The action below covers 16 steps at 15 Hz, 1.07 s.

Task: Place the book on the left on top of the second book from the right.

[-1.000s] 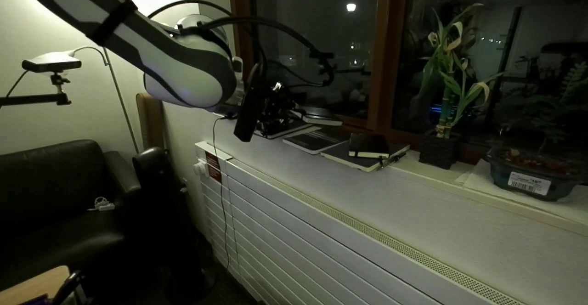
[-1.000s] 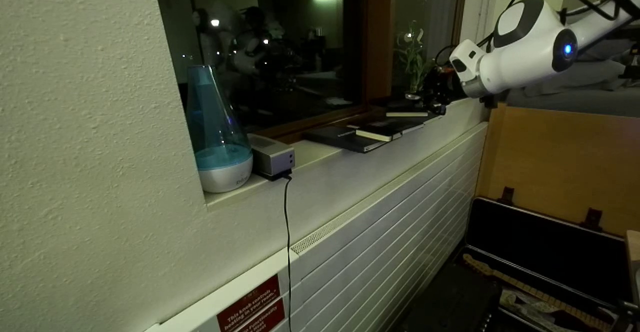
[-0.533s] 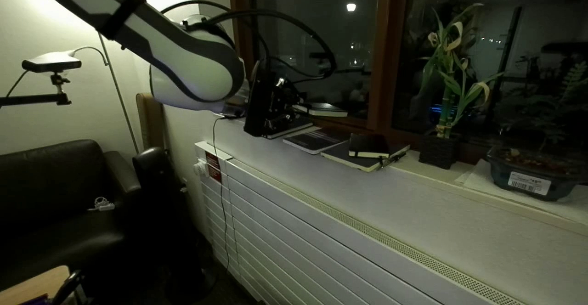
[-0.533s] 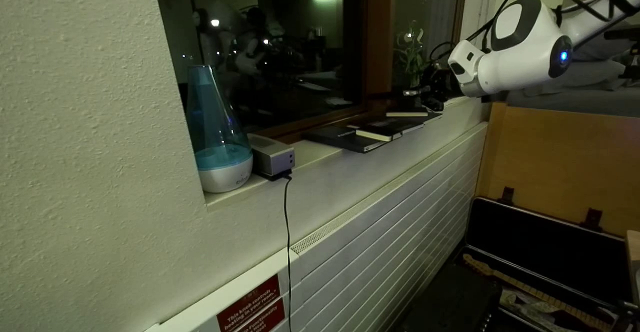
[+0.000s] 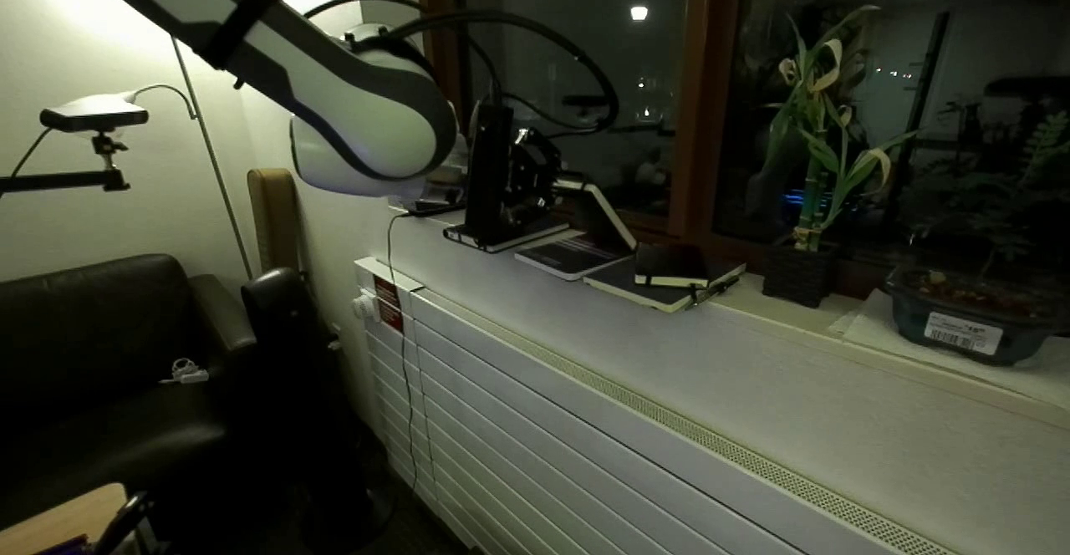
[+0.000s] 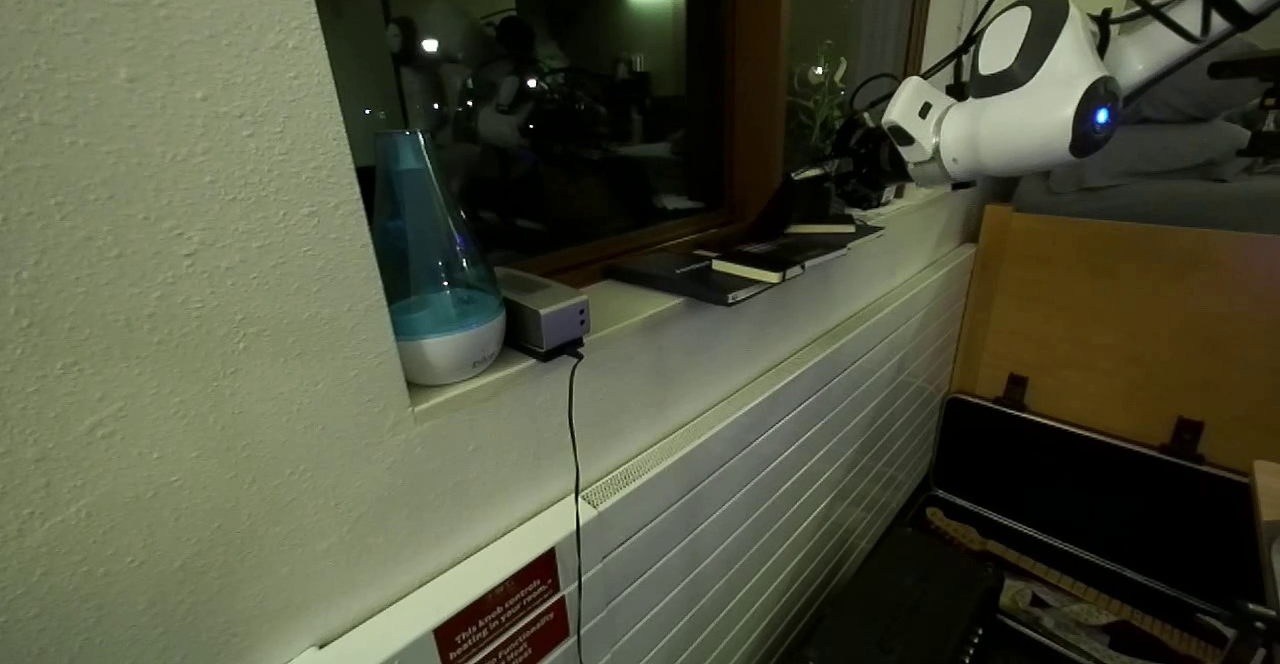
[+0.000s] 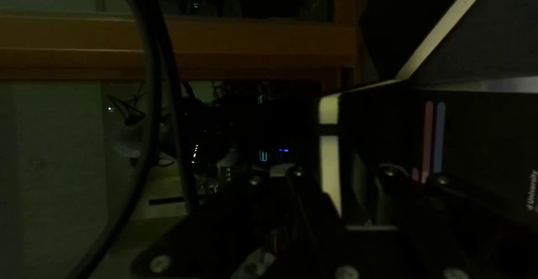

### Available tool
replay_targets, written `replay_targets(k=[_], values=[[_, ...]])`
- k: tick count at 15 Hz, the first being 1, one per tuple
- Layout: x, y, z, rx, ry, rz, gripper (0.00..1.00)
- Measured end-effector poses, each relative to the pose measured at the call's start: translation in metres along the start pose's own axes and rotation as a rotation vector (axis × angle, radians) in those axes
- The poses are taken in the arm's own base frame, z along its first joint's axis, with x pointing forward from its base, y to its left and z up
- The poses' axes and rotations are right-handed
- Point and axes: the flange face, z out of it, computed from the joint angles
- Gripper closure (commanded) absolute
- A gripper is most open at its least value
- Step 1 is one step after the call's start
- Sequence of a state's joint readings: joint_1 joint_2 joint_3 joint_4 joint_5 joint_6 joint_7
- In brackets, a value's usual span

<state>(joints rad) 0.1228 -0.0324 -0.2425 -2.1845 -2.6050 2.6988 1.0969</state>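
One dark book point(image 5: 603, 214) slopes in the gripper point(image 5: 573, 185), above the tabletop point(image 6: 628, 308); in that exterior view its left end is high and its right end low. The jaws are narrowed on the high end; in the wrist view a pale page edge point(image 7: 330, 165) crossed by a dark band point(image 7: 329, 130) shows between them. The low end rests on a thin book point(image 5: 568, 256) lying below. To the right, a broad book point(image 5: 619, 281) carries a small black book point(image 5: 671, 267). Farther right stand a leafy plant point(image 5: 812, 179) in a dark pot point(image 5: 798, 277) and a tub point(image 5: 1024, 339) with a white label point(image 5: 961, 333). In an exterior view a blue humidifier point(image 6: 440, 264) stands at the tabletop's left end, just beside a grey box point(image 6: 545, 306).
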Motion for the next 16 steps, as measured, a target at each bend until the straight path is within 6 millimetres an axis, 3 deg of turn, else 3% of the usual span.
replay_targets(k=[6,11,16], values=[[0.001,0.003,0.000,-0.005,0.002,-0.013,0.02],[0.005,-0.005,-0.014,0.103,0.060,-0.008,0.00],[0.006,-0.018,-0.059,0.385,0.202,0.022,0.00]])
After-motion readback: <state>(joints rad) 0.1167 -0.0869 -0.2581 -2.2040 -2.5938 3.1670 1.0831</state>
